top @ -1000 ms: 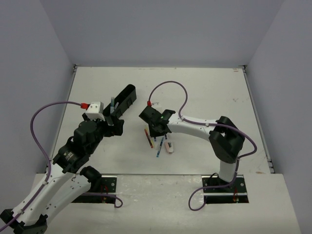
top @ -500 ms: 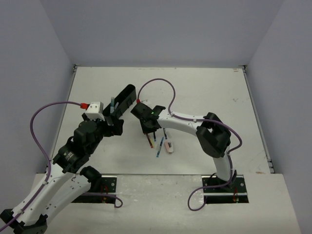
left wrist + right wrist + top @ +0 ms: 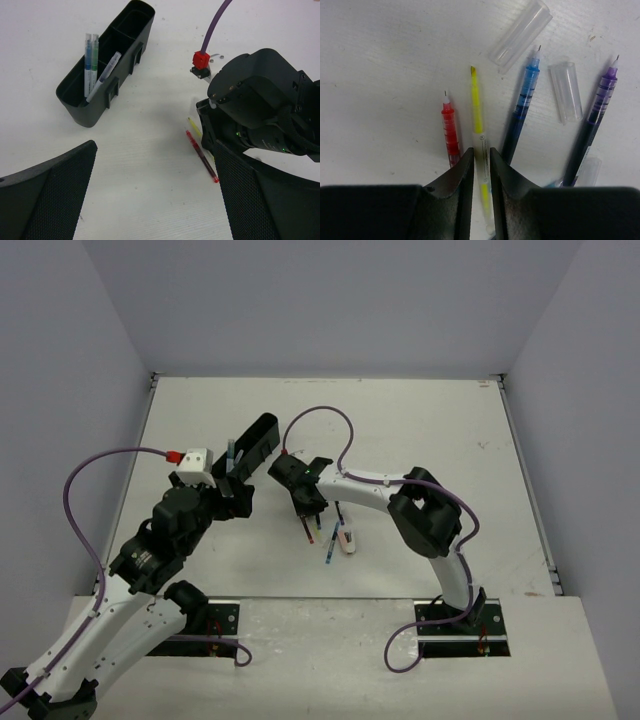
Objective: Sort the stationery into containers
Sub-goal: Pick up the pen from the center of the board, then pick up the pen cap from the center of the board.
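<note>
The black organiser tray (image 3: 131,36) stands on the table with three pens (image 3: 93,61) leaning in its near compartment; it also shows in the top view (image 3: 258,443). My left gripper (image 3: 155,150) is open and empty above bare table, just short of the tray. My right gripper (image 3: 481,152) is closing on a yellow pen (image 3: 477,97) that lies on the table. Beside it lie a red pen (image 3: 450,132), a blue pen (image 3: 522,107) and a purple pen (image 3: 597,107). The pinkish-white eraser (image 3: 347,538) lies near the right arm.
Two clear pen caps (image 3: 520,35) (image 3: 566,91) lie loose beyond the pens. The red pen (image 3: 201,156) and the yellow pen's tip (image 3: 194,127) show under the right gripper's black body (image 3: 260,110). The two grippers are close together.
</note>
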`<control>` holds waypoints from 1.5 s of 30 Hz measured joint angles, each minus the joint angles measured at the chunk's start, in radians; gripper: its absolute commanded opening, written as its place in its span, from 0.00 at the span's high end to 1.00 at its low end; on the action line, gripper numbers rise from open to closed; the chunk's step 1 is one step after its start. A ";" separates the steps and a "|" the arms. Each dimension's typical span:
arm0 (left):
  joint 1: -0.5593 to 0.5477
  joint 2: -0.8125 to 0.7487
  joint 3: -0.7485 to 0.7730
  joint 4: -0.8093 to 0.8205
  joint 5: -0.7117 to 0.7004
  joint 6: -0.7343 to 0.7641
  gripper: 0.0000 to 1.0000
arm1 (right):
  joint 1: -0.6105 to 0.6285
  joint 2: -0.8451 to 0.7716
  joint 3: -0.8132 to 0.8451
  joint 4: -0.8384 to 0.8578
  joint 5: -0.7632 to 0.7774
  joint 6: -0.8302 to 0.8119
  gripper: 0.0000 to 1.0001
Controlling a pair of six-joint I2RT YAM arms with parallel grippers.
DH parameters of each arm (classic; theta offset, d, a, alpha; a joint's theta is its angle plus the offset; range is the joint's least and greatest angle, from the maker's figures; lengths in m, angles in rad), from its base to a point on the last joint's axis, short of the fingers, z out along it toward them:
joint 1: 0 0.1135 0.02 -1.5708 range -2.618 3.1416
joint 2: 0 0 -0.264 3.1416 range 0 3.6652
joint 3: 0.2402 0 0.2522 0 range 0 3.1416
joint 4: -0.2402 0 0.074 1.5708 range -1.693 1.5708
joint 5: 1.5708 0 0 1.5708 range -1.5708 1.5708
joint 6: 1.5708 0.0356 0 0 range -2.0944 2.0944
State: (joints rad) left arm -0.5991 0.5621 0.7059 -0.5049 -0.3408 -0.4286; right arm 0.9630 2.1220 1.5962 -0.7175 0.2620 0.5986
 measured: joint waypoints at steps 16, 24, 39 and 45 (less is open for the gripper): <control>-0.005 0.000 0.000 0.000 0.000 0.000 0.00 | 0.000 -0.003 -0.026 0.014 -0.024 0.012 1.00; -0.005 0.002 0.000 0.000 0.003 0.000 0.00 | 0.001 -0.042 -0.032 -0.013 -0.046 0.012 1.00; -0.119 0.371 0.027 0.029 0.128 -0.036 0.10 | -0.100 -0.937 -0.440 0.031 0.017 0.066 1.00; -0.348 0.736 0.103 0.091 0.135 -0.072 0.59 | -0.140 -1.066 -0.581 0.021 0.017 0.077 1.00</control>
State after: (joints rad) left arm -0.9472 1.2982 0.8085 -0.4139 -0.2062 -0.5007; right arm 0.8233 1.0556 1.0153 -0.6969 0.2794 0.6758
